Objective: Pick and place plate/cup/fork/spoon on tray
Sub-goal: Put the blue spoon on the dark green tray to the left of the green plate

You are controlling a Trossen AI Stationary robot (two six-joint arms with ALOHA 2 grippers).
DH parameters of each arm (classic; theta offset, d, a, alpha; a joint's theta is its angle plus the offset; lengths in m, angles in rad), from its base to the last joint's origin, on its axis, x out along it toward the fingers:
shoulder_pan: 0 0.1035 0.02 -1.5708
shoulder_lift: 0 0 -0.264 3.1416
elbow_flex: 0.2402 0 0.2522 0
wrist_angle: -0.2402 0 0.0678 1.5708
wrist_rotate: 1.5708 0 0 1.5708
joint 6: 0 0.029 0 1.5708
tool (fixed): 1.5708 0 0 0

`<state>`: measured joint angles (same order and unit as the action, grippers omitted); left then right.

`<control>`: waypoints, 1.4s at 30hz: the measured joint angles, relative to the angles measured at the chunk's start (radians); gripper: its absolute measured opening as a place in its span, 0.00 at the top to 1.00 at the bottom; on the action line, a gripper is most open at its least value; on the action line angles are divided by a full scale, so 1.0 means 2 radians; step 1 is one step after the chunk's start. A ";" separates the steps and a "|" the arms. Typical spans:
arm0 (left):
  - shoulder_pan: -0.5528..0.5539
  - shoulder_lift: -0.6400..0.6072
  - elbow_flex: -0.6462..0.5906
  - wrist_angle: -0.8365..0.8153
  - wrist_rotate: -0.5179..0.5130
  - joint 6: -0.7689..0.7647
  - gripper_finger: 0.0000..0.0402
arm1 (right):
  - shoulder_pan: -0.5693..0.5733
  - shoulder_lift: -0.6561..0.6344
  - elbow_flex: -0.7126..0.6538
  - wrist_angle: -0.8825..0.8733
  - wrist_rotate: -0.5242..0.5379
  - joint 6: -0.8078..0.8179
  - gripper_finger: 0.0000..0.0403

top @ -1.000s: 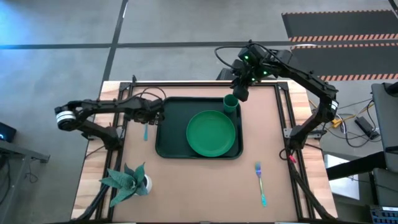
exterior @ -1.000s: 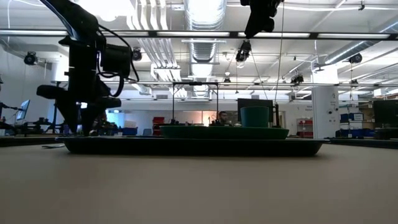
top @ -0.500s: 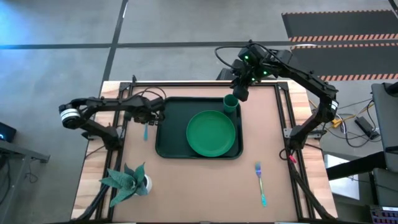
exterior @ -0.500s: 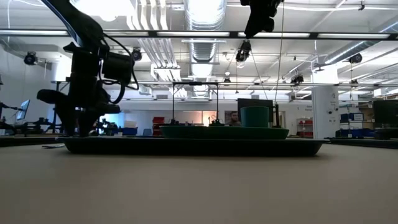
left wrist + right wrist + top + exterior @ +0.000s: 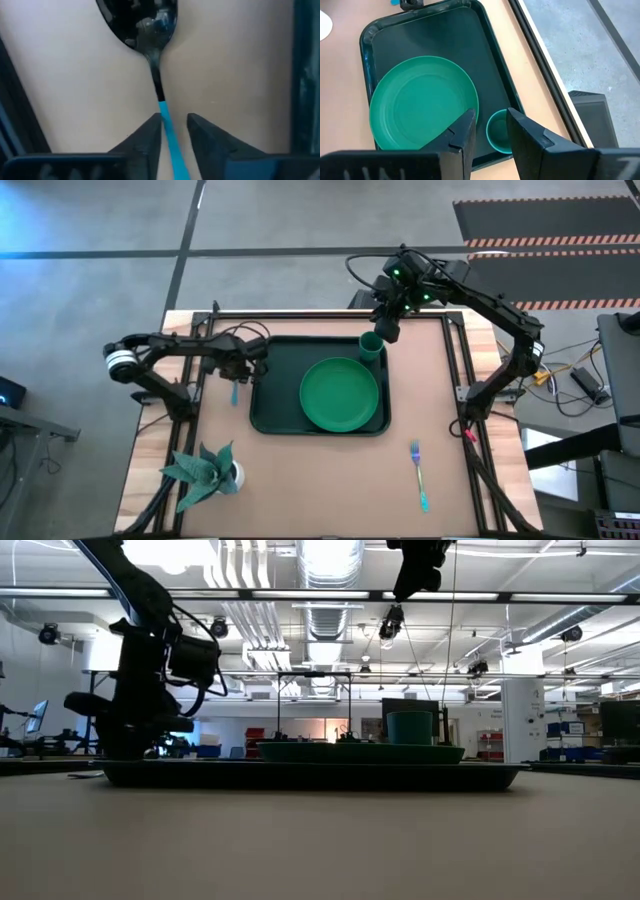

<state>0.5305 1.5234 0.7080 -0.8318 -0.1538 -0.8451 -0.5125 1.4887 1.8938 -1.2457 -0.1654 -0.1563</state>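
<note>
Currently placed: plate (image 5: 340,393) and cup (image 5: 370,346) on tray (image 5: 268,412).
Spoon (image 5: 156,65): on counter beside tray; left gripper (image 5: 173,131) fingers straddle handle, not clenched.
Fork (image 5: 419,473): counter, untouched.
Right gripper (image 5: 491,134): released, above cup.

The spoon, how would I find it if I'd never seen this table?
Find the big dark green tray in the middle of the table. Just off its left edge, under the left gripper, lies the spoon. It has a rounded black bowl and light blue handle; the fork with tines lies far right.
</note>
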 joint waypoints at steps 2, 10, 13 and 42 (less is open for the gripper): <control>0.000 0.006 0.001 0.005 0.004 0.012 0.89 | 0.000 0.000 0.000 0.000 0.000 0.000 0.76; 0.000 0.001 0.000 0.009 0.004 0.025 0.99 | 0.000 -0.001 0.000 -0.004 0.000 0.000 0.77; 0.001 -0.014 0.001 0.005 0.005 0.024 0.99 | 0.000 -0.001 0.000 -0.006 0.000 0.000 0.76; -0.149 -0.157 0.106 -0.005 -0.057 -0.166 1.00 | 0.000 -0.001 0.000 -0.005 0.000 -0.013 0.78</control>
<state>0.2319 1.2089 0.9202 -0.8409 -0.2671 -1.1771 -0.5129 1.4864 1.8942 -1.2556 -0.1646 -0.1831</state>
